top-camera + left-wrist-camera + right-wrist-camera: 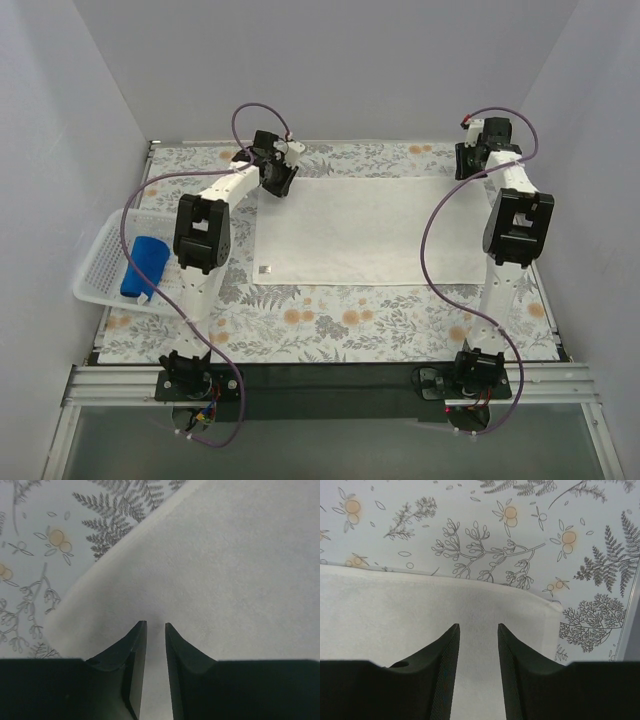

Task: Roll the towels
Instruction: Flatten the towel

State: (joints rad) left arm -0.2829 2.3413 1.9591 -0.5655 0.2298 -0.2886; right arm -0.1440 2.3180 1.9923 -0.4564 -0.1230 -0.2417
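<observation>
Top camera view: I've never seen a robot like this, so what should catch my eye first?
First, the big white towel lying flat in the middle of the flowered table, with the left gripper and right gripper poised over its two far corners. Then the rolled blue towel, sitting in the white basket at the table's left edge.

Setting: a lab-type robot test cell. Plain white panels enclose the floral-covered table behind and on both sides. Along its near edge, an aluminium rail carries the bolted left arm base and right arm base, both trailing purple cables.
</observation>
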